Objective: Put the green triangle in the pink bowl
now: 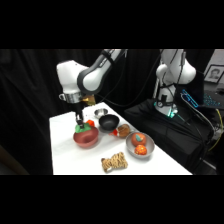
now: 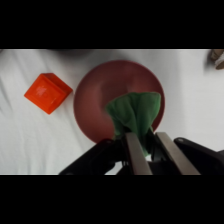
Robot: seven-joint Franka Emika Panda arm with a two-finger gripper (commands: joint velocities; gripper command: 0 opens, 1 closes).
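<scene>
- Claw (image 2: 145,150) is clamped on the green triangle (image 2: 135,115); in the wrist view the two fingers pinch the cloth's lower end and the rest of it sticks up past them toward frame centre.
- Green triangle hangs over the pink bowl (image 2: 95,95), which fills the middle of the wrist frame. The cloth overlaps the bowl's right half, with its outer edge close to the rim there.
- Side view agrees: claw (image 1: 80,122) sits just above the pink bowl (image 1: 87,137) at centre-left of the frame, green triangle (image 1: 81,129) showing at the bowl's top edge.
- Cannot tell from either view whether the cloth already touches the bowl's inside or is just above it.
- Judged step: release into the bowl. The carry looks done.
- To do it well: nudge the claw toward the bowl's centre first, i.e. leftward in the wrist frame, so the cloth does not clip the right-hand rim.
- Come down a little before opening; a short drop keeps a soft cloth from bouncing or skidding out.
- Open fully, then lift straight up so the fingers do not drag the cloth or tip the bowl.
- Neighbours to clear: red block (image 2: 48,92) on the table (image 2: 30,145) at the wrist frame's left, apart from the bowl; black bowl (image 1: 109,122) just right of the pink bowl in the side view.
- Risk: the bowl looks light; any sideways contact may shove it.
</scene>
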